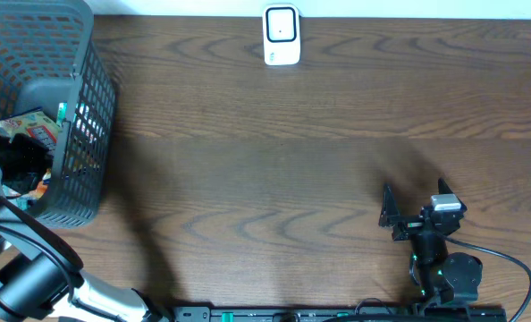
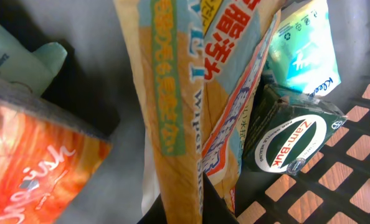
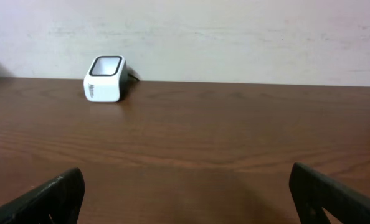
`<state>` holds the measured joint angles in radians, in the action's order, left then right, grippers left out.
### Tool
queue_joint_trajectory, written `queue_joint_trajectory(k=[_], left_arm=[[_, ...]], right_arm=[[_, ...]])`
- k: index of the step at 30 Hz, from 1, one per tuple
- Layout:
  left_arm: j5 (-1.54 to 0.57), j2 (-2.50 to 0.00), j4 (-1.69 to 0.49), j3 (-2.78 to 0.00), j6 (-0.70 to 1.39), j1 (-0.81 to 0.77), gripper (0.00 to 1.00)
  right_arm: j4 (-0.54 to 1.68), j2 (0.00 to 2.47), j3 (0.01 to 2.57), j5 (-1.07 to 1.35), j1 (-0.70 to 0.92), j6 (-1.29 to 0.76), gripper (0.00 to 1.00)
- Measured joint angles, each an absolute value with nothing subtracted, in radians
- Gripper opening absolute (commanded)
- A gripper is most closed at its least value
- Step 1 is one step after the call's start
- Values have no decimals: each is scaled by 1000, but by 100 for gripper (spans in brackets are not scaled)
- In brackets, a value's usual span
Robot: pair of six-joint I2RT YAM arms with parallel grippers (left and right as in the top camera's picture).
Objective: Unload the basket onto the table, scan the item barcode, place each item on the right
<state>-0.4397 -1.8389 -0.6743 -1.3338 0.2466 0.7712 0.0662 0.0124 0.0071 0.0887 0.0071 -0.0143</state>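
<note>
Picking stage: the left hand (image 1: 22, 154), deep in the grey plastic mesh basket (image 1: 87, 107), looks pinched onto the tan printed wiper packet (image 2: 172, 112), which next needs lifting clear towards the small white scanner (image 1: 282, 36); the right hand (image 1: 415, 201) rests spread.

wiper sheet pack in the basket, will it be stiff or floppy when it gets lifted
Likely floppy: the wiper sheet pack is a soft, creased film bag. Probably light, since it looks thin and flat. Its smooth wrap may slip in a grip.
</note>
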Motion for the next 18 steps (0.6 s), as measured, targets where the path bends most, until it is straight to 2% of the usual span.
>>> queue_joint_trajectory(k=[16,17,18], left_arm=[[-447,-1393,-571,-1372,291,775,7],[-447,-1388,-575,-1373,291,775,12],[-446,-1388,-582,-1373,291,775,25]], right_arm=[[66,12,7,88,7,-15,99],[66,12,7,89,7,-14,99],[66,12,7,88,7,-14,99]])
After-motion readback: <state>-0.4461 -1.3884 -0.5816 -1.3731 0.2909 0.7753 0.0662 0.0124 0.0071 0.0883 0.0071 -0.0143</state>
